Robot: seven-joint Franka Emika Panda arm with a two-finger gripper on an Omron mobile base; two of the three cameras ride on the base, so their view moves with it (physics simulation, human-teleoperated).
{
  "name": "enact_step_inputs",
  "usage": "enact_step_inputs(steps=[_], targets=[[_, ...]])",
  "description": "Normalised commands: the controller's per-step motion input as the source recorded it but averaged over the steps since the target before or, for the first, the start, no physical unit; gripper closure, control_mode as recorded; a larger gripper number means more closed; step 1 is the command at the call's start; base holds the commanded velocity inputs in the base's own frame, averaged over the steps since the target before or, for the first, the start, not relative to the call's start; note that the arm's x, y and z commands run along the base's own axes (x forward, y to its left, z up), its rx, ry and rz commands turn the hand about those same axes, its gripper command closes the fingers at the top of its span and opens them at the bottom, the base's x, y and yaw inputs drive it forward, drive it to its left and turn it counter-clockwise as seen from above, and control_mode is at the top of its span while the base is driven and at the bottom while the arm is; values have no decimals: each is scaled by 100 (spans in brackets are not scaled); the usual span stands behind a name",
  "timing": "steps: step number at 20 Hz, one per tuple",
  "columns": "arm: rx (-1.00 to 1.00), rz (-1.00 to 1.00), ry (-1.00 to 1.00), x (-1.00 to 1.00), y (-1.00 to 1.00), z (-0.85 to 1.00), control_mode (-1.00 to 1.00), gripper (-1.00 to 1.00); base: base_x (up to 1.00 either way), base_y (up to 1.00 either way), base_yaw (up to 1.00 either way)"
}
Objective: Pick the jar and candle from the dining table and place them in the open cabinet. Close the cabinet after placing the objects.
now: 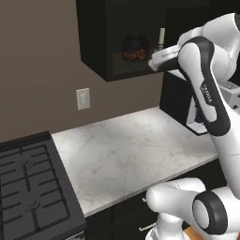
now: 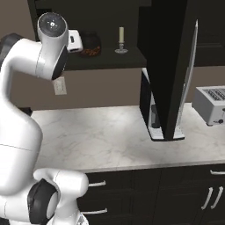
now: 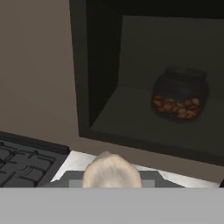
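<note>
kitchen | stove (image 1: 28,187) | marble counter (image 2: 110,136) | toaster (image 2: 211,104) | probably home

Only tiny vertical lettering on the arm's (image 1: 206,93) dark forearm band, too small to read.

A glossy white arm (image 1: 213,117) of rounded, tube-like links, with dark grey joint bands and round caps.

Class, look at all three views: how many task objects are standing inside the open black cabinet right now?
2. The jar stands on the cabinet floor, left of the candle, which stands upright on its holder further right. Anything deeper in the dark interior could be hidden.
</note>
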Motion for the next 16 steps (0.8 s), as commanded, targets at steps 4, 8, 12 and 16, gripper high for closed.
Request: enact_step_inputs(steps=[4,8,12,16], targets=[[0,0,1,39,0,0,-100,100,0,0,0],[0,0,1,44,0,0,-100,100,0,0,0],[0,0,0,49,0,-3,-100,100,0,0,0],[0,0,0,42,1,-2,-100,100,0,0,0]])
